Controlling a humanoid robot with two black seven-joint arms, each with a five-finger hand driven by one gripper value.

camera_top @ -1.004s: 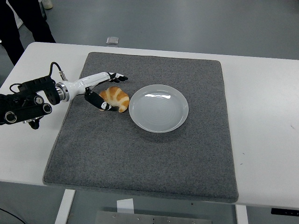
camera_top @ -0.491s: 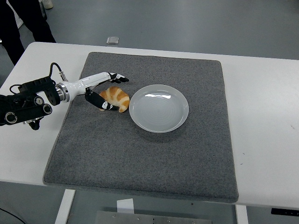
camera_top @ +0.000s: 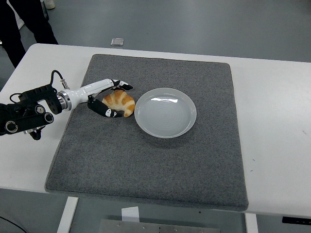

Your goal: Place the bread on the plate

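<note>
A golden croissant-shaped bread point(camera_top: 120, 102) lies on the grey mat point(camera_top: 150, 160), just left of the white plate point(camera_top: 165, 112) and close to its rim. My left hand point(camera_top: 114, 99) reaches in from the left and brackets the bread. The fingers point(camera_top: 121, 85) lie along the bread's far side and the thumb point(camera_top: 104, 110) along its near side. The fingers are spread around the bread, not closed tight; the bread rests on the mat. The plate holds nothing. My right arm is out of view.
The grey mat covers most of the white table point(camera_top: 272, 121). A small grey object point(camera_top: 116, 42) lies on the floor beyond the table's far edge. A person's dark legs point(camera_top: 19, 24) stand at the top left, beyond the table.
My left hand has sunk slightly and drawn in around the bread, fingers curling closer over its far side. The bread and plate have barely moved.
</note>
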